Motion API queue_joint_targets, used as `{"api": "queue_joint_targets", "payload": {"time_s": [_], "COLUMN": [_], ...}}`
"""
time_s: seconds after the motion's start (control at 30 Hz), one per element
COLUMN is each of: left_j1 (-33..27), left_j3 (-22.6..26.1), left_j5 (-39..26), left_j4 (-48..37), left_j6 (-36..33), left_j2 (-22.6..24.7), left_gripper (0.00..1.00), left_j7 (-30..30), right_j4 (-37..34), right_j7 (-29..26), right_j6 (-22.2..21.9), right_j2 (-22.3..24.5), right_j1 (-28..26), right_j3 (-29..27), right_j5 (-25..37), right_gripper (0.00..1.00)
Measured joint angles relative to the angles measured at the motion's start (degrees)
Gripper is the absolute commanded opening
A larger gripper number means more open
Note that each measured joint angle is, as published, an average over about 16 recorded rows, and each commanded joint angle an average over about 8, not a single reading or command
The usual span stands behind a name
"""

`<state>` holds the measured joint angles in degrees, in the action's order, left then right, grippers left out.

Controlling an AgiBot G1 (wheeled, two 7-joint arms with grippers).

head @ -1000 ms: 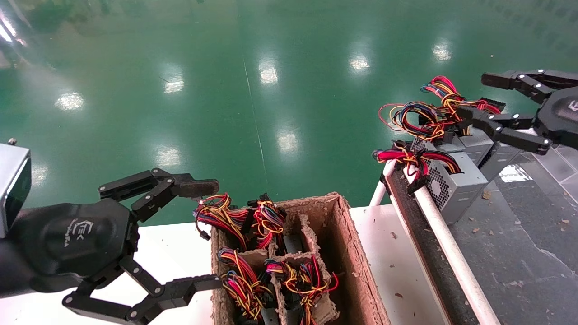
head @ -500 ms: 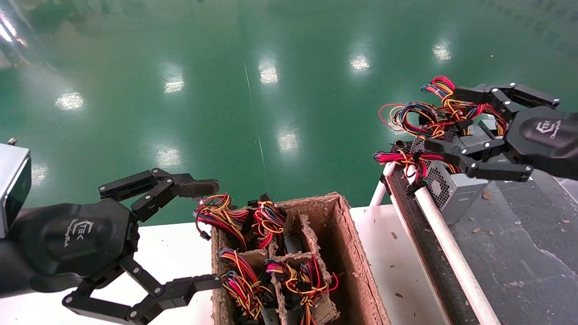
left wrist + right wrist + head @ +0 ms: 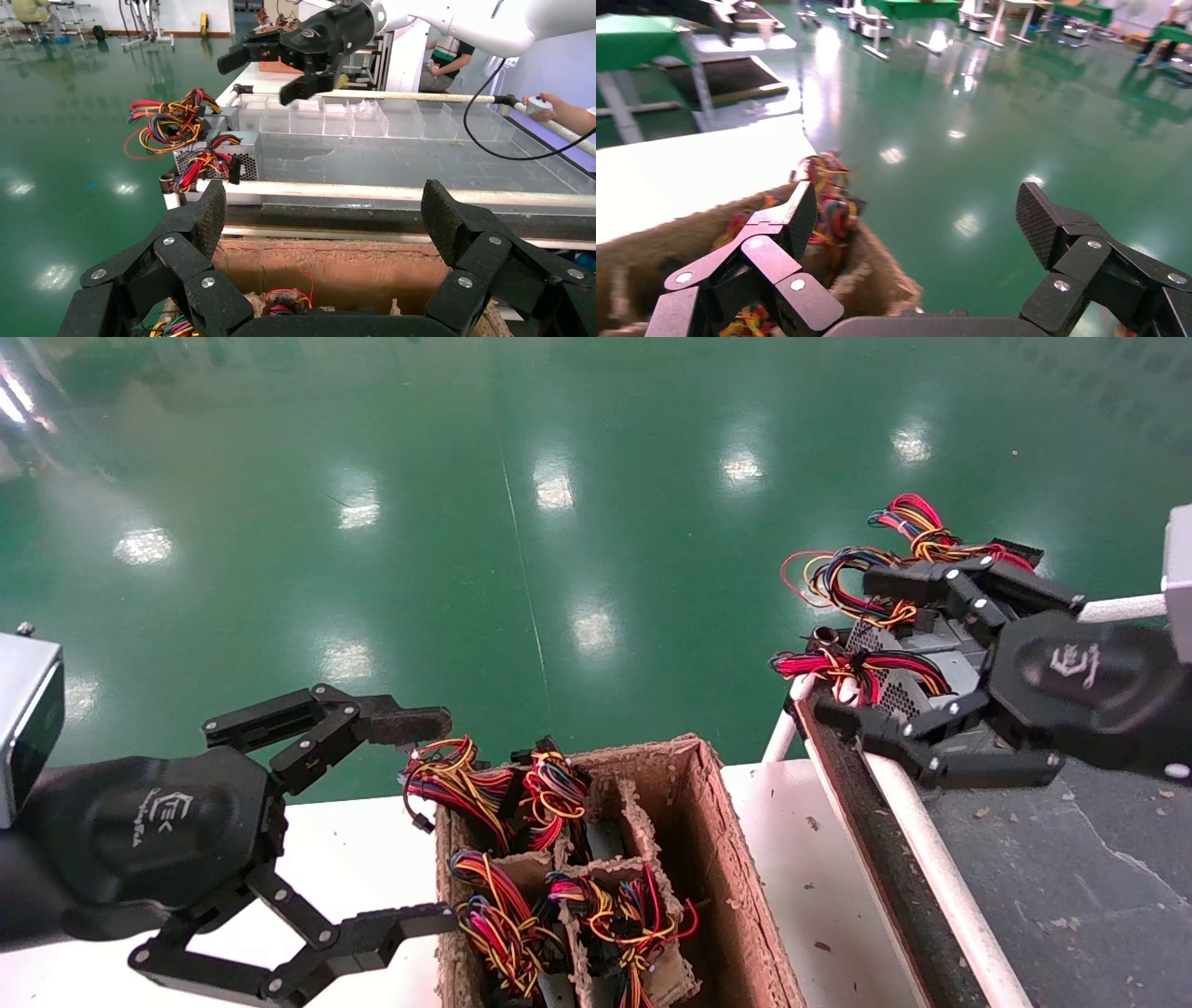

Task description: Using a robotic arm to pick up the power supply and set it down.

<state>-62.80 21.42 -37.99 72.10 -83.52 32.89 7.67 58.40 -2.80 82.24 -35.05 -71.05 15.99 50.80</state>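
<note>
The power supply (image 3: 901, 687) is a small grey box with a honeycomb vent face and a bundle of red wires (image 3: 832, 663). It lies on the dark belt beside the white rail, and shows in the left wrist view too (image 3: 235, 149). My right gripper (image 3: 852, 649) hangs open above it, one finger on the far side and one towards the rail. In the left wrist view that right gripper (image 3: 260, 76) is clearly higher than the box and apart from it. The right wrist view shows only my right gripper (image 3: 919, 217) over the floor and the carton. My left gripper (image 3: 438, 820) stands open beside the carton, empty (image 3: 327, 217).
Other grey boxes with blue, orange and yellow wire loops (image 3: 861, 581) crowd right behind the power supply. A divided cardboard carton (image 3: 712, 822) holds several more wired units. A white rail (image 3: 917, 845) edges the dark belt. Clear trays (image 3: 351, 121) and a person's hand (image 3: 555, 111) lie beyond.
My right gripper has swung from the far right edge leftward and nearer, and now sits over the red-wired box. The left arm has not moved.
</note>
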Motion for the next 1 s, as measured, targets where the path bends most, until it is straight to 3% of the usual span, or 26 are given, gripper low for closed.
{"api": "queue_joint_targets", "payload": {"time_s": [1.0], "left_j1": [0.0], "left_j3": [0.0], "left_j5": [0.0], "left_j4": [0.0], "left_j6": [0.0], "left_j2": [0.0], "left_gripper": [1.0], "left_j7": [0.0], "right_j4": [15.6], "right_j7": [-8.1], "right_j6": [3.5], "right_j2": [0.0], "right_j1": [9.8], "right_j3": [0.0], "right_j5": [-9.2], "right_gripper": [1.0]}}
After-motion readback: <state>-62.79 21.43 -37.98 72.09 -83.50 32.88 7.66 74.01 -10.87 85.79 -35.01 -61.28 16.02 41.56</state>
